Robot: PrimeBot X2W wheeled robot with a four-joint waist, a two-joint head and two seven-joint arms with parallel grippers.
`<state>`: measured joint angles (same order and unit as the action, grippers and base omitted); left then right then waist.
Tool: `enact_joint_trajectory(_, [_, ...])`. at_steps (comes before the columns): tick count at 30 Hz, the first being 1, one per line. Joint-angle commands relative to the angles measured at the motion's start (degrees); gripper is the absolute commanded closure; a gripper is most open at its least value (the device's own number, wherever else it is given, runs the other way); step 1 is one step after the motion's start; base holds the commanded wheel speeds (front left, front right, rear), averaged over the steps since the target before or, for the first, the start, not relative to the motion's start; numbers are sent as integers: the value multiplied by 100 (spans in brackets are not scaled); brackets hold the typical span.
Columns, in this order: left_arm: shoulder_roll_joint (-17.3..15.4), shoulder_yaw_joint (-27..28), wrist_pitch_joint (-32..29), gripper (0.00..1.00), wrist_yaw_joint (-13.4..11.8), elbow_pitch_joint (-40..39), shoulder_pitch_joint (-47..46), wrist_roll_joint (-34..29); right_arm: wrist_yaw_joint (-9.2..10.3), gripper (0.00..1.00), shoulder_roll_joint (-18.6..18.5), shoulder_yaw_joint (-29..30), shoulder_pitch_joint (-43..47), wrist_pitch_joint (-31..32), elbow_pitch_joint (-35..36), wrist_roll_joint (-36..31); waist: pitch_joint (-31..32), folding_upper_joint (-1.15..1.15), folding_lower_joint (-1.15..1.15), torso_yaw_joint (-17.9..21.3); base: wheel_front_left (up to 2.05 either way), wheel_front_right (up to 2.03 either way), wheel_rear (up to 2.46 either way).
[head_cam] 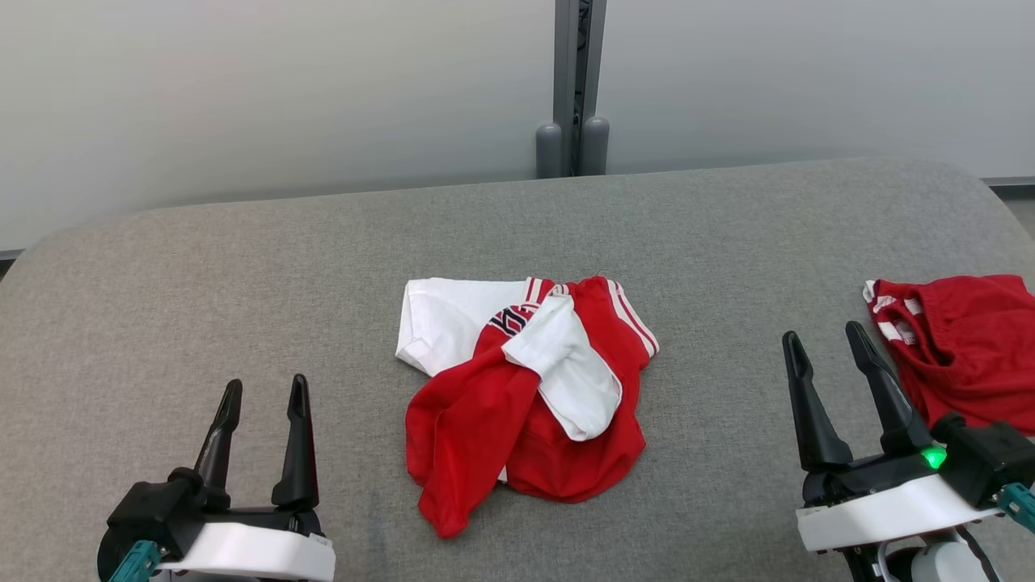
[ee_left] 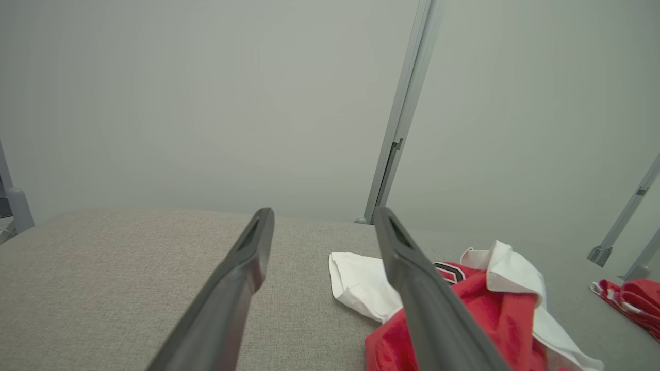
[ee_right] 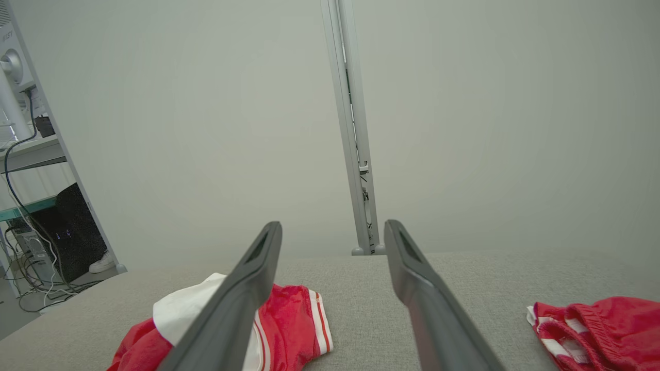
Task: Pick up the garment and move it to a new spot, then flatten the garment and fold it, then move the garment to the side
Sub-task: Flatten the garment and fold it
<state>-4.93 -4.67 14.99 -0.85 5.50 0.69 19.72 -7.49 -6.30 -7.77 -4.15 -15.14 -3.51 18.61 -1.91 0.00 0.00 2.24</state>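
- Garment [head_cam: 477, 404], red with white sleeves and white stripes, lies crumpled in a heap on the grey padded surface [head_cam: 242, 283]; one white sleeve is thrown over the red cloth and a dark printed mark shows near the top
- Left gripper [head_cam: 267, 384] hangs to the garment's left and nearer the robot, well apart from it, fingers spread wide with nothing between them
- Right gripper [head_cam: 821, 331] hangs to the garment's right, also apart from it, fingers likewise spread and empty
- A second red garment [head_cam: 962, 356] with white stripes lies bunched farther right of the garment, just beyond the right gripper; the gripper's outer finger does not touch it
- A grey post [head_cam: 572, 81] stands behind the garment, at the far edge of the padded surface, against a pale wall [head_cam: 242, 97]
- The head view alone shows the garment's whole outline and both grippers together
- The left wrist view looks across the garment from its left; its own right finger hides part of the red cloth
- The right wrist view shows what the others do not: off to the garment's left, past the wall's end, a desk [ee_right: 31, 149] with hanging cables [ee_right: 20, 268], a dark computer case [ee_right: 72, 232] and a white shoe [ee_right: 102, 263] on the floor
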Motion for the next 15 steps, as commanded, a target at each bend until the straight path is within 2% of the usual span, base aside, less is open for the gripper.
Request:
enact_joint_trajectory(1, [-10, 32, 26, 0, 27, 16, -45, -28, -1, 0, -50, 10, 4, 2, -13, -25, 8, 0, 0, -9, 0, 0, 0])
enact_joint_trajectory(9, [78, 127, 26, 0, 135, 103, -48, -122, -1, 0, -72, -110, -31, 2, -38, -11, 45, 0, 0, -30, 0, 0, 0])
enact_joint_trajectory(15, [114, 87, 26, 0, 197, 164, -145, -165, -1, 0, -150, -1101, -485, 3, -315, -4, 8, 0, 0, -136, 0, 0, 0])
